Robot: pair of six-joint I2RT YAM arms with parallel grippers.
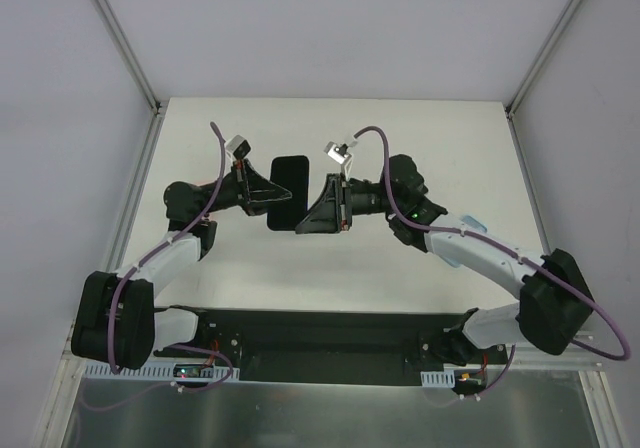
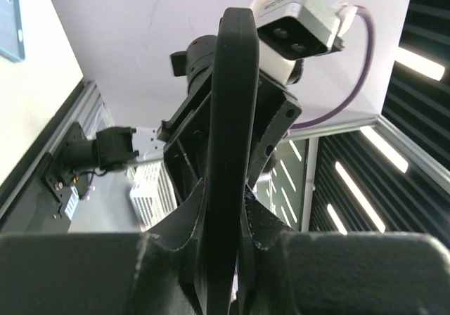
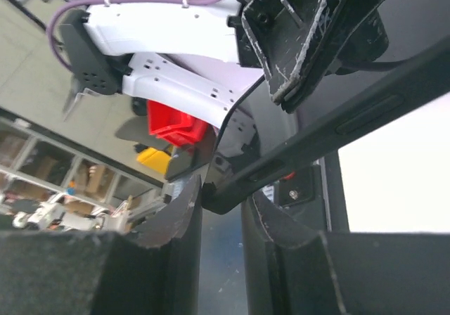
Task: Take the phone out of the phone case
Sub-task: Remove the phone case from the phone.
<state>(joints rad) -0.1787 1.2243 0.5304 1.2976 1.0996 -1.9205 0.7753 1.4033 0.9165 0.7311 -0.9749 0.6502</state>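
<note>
The left gripper (image 2: pixel 225 220) is clamped on the phone (image 2: pixel 232 104). Its two fingers (image 2: pixel 176 241) press the flat faces from either side, and the thin black edge runs straight out from between them in the left wrist view. The right gripper (image 3: pixel 221 209) takes the same phone from the opposite side. Its fingers (image 3: pixel 176 220) are closed on one corner, one against the glossy screen and the other under the back.

The phone case (image 3: pixel 365 111) is still on the phone: a matte black rim with a raised button strip borders the screen.

The phone hangs over the middle of the table (image 1: pixel 420 138), lifted off it and lying roughly parallel with it, bridging the two grippers.

Both arms reach in from the table's near edge with bent elbows, each trailing a purple cable (image 1: pixel 215 183).

At the edge of the left wrist view, a flat blue thing (image 2: pixel 7 20) lies on the table. It is cut off, so I cannot tell what it is.
</note>
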